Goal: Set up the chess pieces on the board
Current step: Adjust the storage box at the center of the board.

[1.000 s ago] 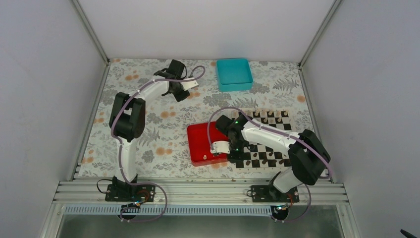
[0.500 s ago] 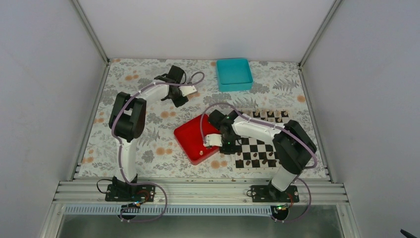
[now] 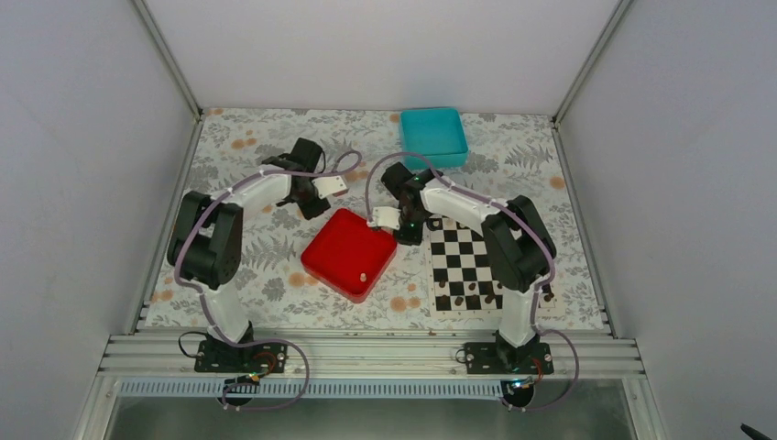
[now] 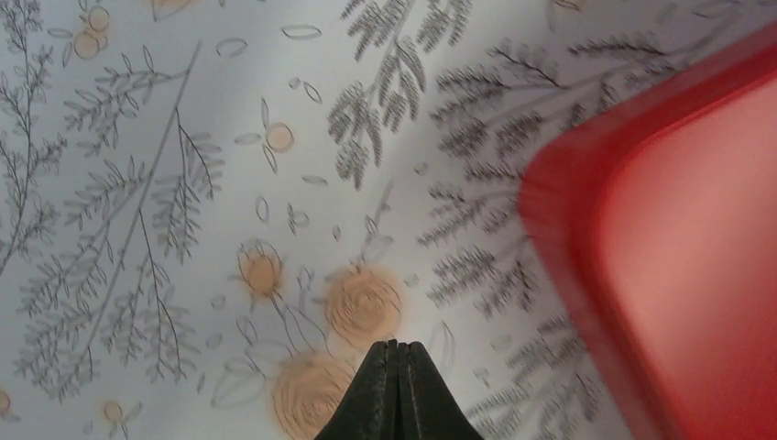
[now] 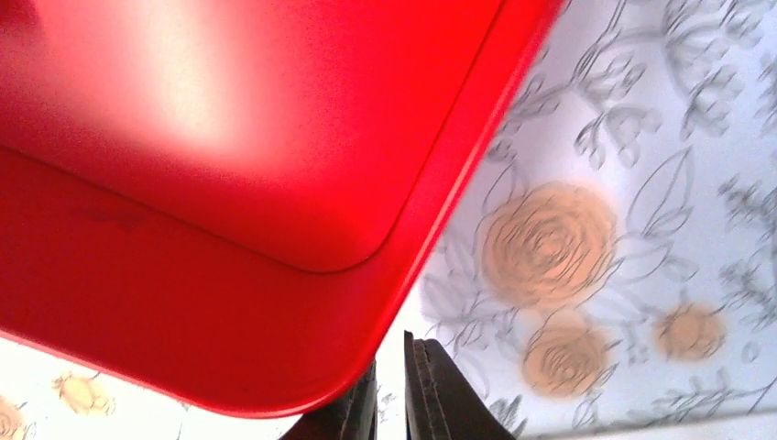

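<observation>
- I am looking down into a booth with plain white walls (image 3: 385, 46) on three sides. A grooved aluminium rail (image 3: 366, 351) runs along the near edge and carries both arm bases.
- The counter (image 3: 275, 275) wears a pale cloth printed with grey fern sprays and orange roses.
- My right arm (image 3: 518, 252) rises from its base, crosses above the right side of the board, folds at the elbow and sends its forearm left to the red tray's right-hand far corner.
- My left arm (image 3: 215, 243) stands up from its base, folds, and runs forward and right, so its wrist sits at the red tray's far corner.
- The board (image 3: 467, 261) lies flat on the right half of the counter, with its far end hidden under the right forearm.
- The red tray (image 3: 344, 243) sits mid-counter, turned like a diamond, near the board with a strip of cloth between them.
- The teal tray (image 3: 432, 137) rests at the far edge, well apart from the red one.
- The left pincer (image 4: 399, 348) is pressed together on nothing and hangs over bare cloth, with the red rim off to its right.
- The right pincer (image 5: 391, 362) is all but pressed together, and only cloth shows through the slit. The tray's rounded corner is hard beside one finger, but I cannot tell whether it touches.
- A few dark pieces (image 3: 471, 290) stand on the board's near rows.
- One pale chess piece (image 3: 363, 276) stands in the red tray by its near corner.
</observation>
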`<state>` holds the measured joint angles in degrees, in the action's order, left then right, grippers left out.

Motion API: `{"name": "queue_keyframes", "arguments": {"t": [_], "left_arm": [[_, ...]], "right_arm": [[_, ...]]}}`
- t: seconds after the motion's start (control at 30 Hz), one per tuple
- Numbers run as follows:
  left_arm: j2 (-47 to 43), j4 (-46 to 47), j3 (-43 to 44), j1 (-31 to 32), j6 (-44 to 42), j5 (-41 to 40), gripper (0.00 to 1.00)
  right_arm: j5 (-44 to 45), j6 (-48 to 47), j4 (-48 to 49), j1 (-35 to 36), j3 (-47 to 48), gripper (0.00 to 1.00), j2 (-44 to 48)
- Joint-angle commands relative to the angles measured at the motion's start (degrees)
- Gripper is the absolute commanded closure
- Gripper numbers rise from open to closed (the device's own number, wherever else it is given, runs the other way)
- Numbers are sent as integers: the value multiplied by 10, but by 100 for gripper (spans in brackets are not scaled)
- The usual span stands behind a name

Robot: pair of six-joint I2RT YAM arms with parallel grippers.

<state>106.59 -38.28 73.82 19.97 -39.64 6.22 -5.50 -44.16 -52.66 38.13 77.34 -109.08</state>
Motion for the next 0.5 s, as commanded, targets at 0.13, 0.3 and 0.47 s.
{"name": "queue_keyframes", "arguments": {"t": [0.13,0.3,0.47], "left_arm": [[-62,-14,-76,-3,-4,16,98],[-63,13,-102,-5,-3,13,98],[-58,31,-102,-8,-1,11,98]], "right_arm": [[-38,-19,-39,3,63,89,-13],[-50,-2,-70,11,54,88,13],[-38,27,-71,42,67,81,58]]}}
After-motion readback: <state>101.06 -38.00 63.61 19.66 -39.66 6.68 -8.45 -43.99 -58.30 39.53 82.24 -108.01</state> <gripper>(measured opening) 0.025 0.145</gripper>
